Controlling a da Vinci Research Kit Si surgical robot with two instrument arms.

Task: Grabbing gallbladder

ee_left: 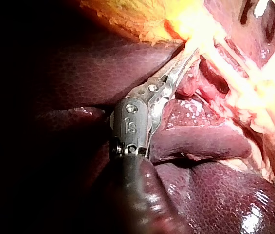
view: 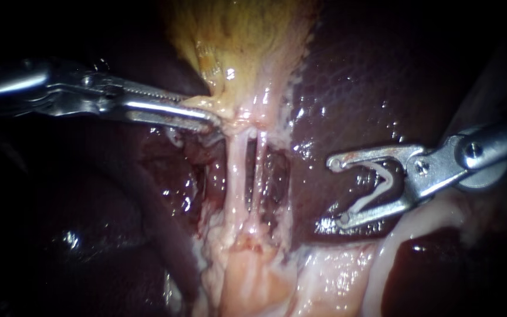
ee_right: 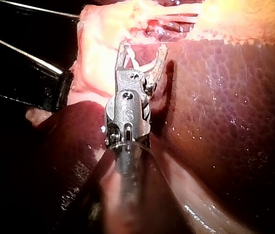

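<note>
The yellowish gallbladder (view: 242,35) hangs at the top centre and narrows into pale tissue. My left instrument (view: 212,114) comes in from the left, its jaws shut on the gallbladder's lower edge where it narrows. The left wrist view shows those jaws (ee_left: 188,53) closed on the yellow tissue (ee_left: 142,19). My right instrument (view: 338,191) is over the liver to the right, apart from the gallbladder. Its jaws stand wide and hold a white V-shaped clip (view: 377,188) between them. The right wrist view shows the same instrument (ee_right: 142,48) and its clip (ee_right: 139,63).
Two thin pale tubes (view: 236,170) (view: 259,170) run down side by side from the gallbladder's neck into pink tissue (view: 247,264). Dark red liver (view: 371,76) lies on both sides. A pale band (view: 418,226) curves under the right instrument.
</note>
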